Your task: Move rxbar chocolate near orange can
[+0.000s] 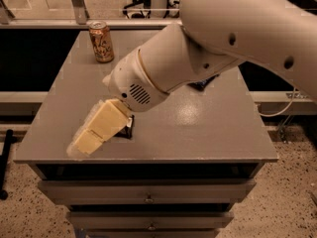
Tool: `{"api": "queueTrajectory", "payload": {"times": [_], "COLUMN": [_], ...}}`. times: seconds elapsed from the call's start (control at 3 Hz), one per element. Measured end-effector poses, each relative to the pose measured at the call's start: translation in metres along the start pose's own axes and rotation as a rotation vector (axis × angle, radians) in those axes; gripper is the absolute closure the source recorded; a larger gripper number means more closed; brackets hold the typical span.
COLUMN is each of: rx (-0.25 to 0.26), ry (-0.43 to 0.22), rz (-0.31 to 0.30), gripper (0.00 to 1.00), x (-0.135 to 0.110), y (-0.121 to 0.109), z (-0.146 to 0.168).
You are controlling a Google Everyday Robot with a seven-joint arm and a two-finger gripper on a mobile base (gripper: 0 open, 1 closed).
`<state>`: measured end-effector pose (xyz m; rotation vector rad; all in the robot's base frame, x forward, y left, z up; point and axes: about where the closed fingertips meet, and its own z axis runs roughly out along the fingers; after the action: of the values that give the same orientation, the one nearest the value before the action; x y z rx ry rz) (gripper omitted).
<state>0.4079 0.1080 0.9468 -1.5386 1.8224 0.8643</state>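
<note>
one orange can (101,41) stands at eleven o'clock on the one tabletop (208,133). one rxbar chocolate (128,128), a dark sliver, lies at seven o'clock beneath the one end effector (86,142). one dark item (203,85) peeks out behind the one arm (208,43) at two o'clock.

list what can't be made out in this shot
- rxbar chocolate: camera view, nearly all hidden under the gripper at the table front left; only a dark corner shows.
- dark object behind the arm: mostly covered, not identifiable.
- orange can lettering: too small to read.
</note>
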Motion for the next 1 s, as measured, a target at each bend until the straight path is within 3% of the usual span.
{"api": "queueTrajectory", "payload": {"times": [0.33,1.0], "rx": [0.020,0.087], "ry": [-0.016,-0.043], "rz": [0.002,-0.033], "gripper": [0.00,0.00], "x": [0.013,0.039], "y": [-0.006,-0.058], "z": [-0.007,0.002]}}
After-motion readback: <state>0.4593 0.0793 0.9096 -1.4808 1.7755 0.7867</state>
